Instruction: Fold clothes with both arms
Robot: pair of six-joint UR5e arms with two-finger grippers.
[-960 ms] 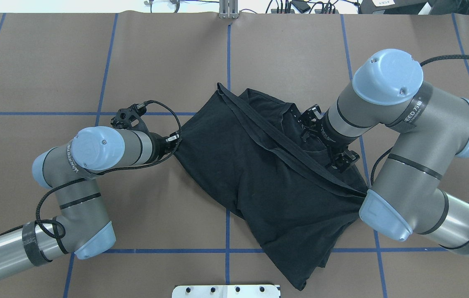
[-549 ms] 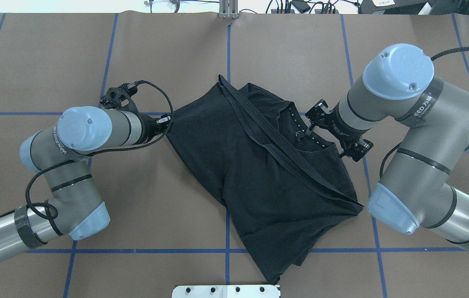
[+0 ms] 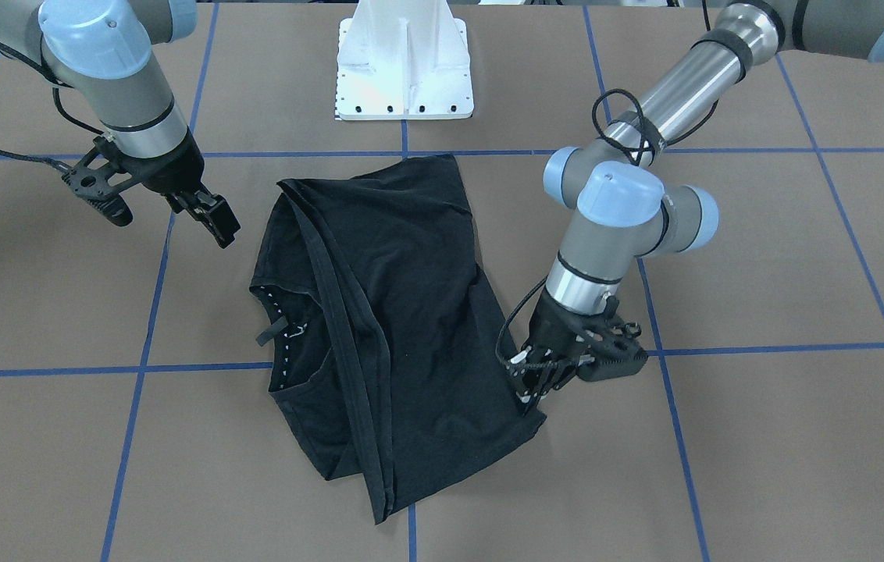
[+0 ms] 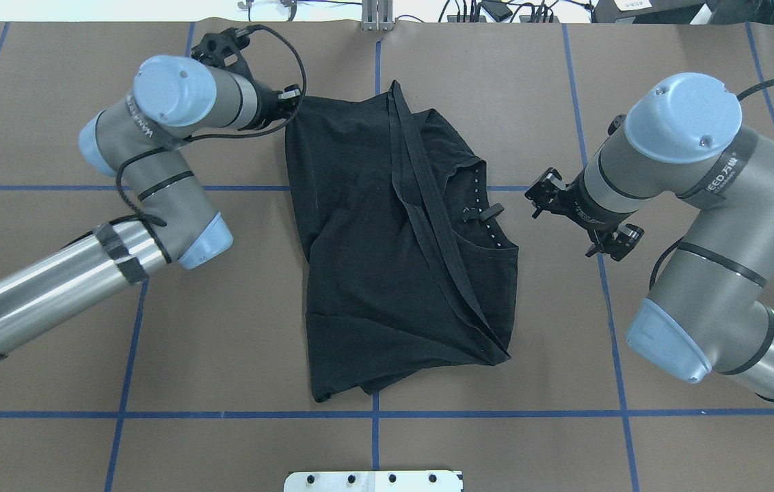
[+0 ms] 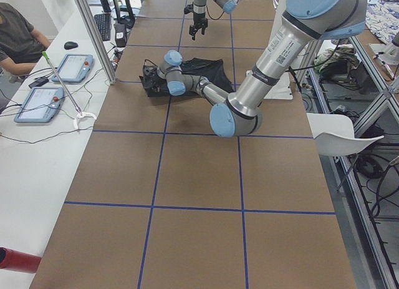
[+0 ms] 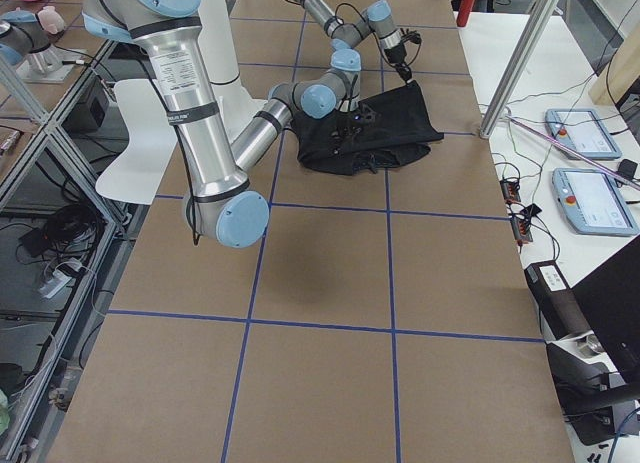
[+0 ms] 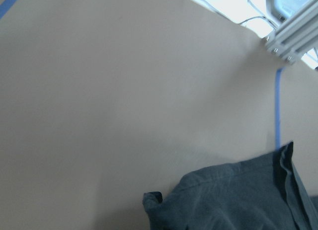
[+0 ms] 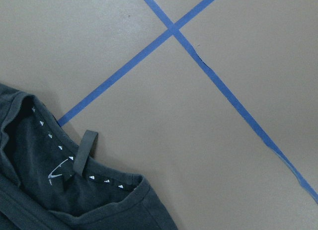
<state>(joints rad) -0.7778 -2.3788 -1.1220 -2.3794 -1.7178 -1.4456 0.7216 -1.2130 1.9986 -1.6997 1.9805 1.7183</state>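
The black T-shirt point(image 4: 359, 260) lies loosely folded lengthwise on the brown table point(image 4: 223, 328), with a hem band running diagonally over it and the collar point(image 4: 479, 212) facing right. It also shows in the front view point(image 3: 411, 312). My left gripper point(image 4: 289, 99) is shut on the shirt's far left corner, also seen in the front view point(image 3: 528, 382). The left wrist view shows the shirt's far edge and the table. My right gripper point(image 4: 541, 193) hangs open and empty to the right of the collar, clear of the cloth. The right wrist view shows the collar's loop point(image 8: 84, 150).
The white mounting base point(image 3: 403, 70) stands at the robot's side of the table. Blue tape lines point(image 4: 373, 414) cross the surface. An aluminium post point(image 4: 377, 17) and cables sit at the far edge. Tablets lie on a side desk.
My left gripper has pulled the shirt's corner away from the robot toward the far edge, swinging the shirt straighter. My right gripper has left the collar and drawn back to the right.
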